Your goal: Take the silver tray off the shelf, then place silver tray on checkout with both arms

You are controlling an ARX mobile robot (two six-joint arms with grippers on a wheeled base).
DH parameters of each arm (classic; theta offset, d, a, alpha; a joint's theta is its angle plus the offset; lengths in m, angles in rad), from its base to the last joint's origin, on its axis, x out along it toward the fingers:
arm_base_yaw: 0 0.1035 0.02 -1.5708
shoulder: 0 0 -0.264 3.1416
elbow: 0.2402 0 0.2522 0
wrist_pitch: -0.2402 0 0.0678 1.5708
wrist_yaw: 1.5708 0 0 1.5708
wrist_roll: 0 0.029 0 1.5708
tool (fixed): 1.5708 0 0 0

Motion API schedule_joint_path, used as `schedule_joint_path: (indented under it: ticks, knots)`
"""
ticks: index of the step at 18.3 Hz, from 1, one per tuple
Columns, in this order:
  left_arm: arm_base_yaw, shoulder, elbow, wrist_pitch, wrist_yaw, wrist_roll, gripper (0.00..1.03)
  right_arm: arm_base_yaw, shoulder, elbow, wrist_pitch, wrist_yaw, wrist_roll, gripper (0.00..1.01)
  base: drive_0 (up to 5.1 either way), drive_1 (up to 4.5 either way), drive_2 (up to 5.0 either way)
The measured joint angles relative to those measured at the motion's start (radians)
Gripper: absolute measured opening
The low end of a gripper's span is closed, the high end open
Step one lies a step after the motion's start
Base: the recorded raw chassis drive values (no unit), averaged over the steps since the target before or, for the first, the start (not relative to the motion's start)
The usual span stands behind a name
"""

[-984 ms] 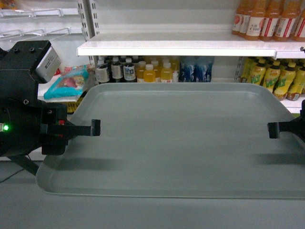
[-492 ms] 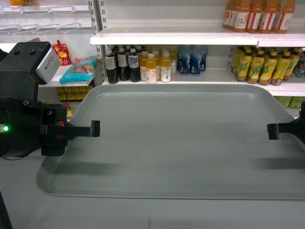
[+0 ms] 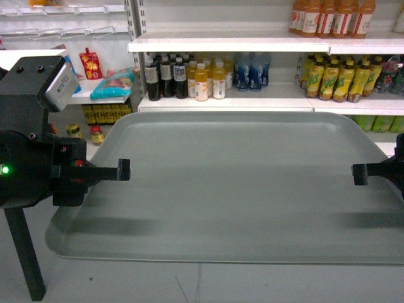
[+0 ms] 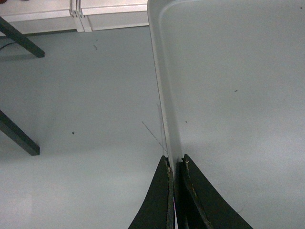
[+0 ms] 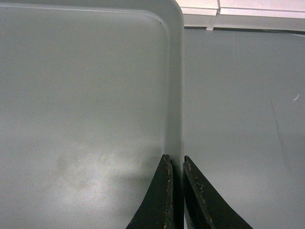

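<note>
Grey-silver rectangular metal tray (image 3: 240,183) pinched at both rims by left gripper (image 4: 174,164) and right gripper (image 5: 176,162); keep both level, moving together toward checkout.

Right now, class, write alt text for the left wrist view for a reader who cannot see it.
The left gripper pinches the left rim of the silver tray between two dark fingers, seen from above. Bare grey floor lies below, crossed by dark stand legs.

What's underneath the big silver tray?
Only grey floor shows beneath the silver tray; each wrist view shows a pincer, left and right, clamping a rim. The tray itself hides whatever lies straight below its middle.
</note>
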Motion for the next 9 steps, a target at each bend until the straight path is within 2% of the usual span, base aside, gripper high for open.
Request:
schedule_joint_path:
  ticks: [9]
  knots:
    - [-0.001,0.000,0.000,0.001,-0.002,0.000,0.04,0.000,0.000,0.000,0.002,0.001,0.000,0.03,0.1,-4.19,4.4]
